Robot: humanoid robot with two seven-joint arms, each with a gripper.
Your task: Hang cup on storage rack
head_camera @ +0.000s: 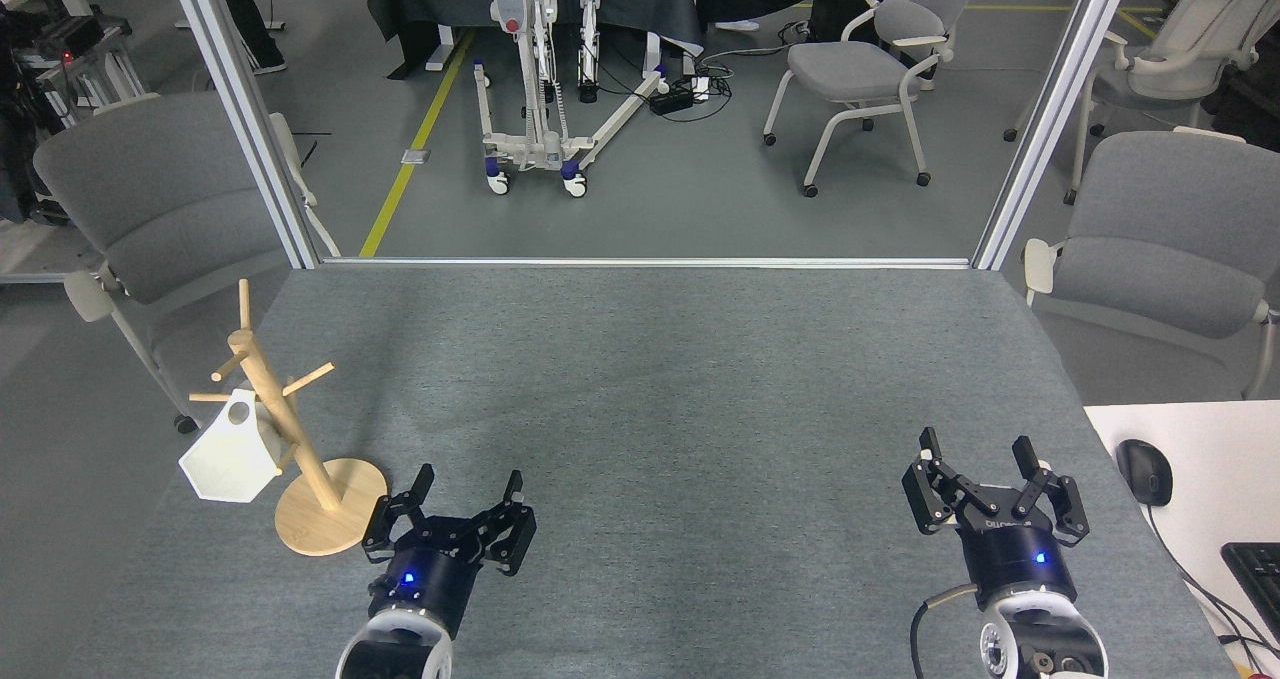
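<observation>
Head view: the whole tabletop point(640, 379) fills the lower half of the frame, a workshop floor beyond it.
Cup: the cup point(230, 456) hangs at lower left, its pierced handle tab threaded on a low peg, body dangling clear of the felt.
Rack: the storage rack point(300, 439) stands upright near the tabletop's left edge, base disc flat.
Progress: judging by how things lie, the hanging itself looks done; what is left seems only to park the arms.
Left pincer: the left pincer point(465, 504) sits just right of the rack's base at lower centre-left, fingers spread wide, empty, touching nothing.
Right pincer: the right pincer point(985, 469) hovers at lower right, fingers likewise apart and empty, well apart from the rack.
Surroundings: grey chairs point(160, 199) at both upper sides, a wheeled lift frame point(530, 69) at top centre, a mouse point(1143, 471) on a white desk at far right.
In the way: nothing lies between either pincer and the rack; the rack's nearness to the tabletop edge is the one risk, if nudged.
</observation>
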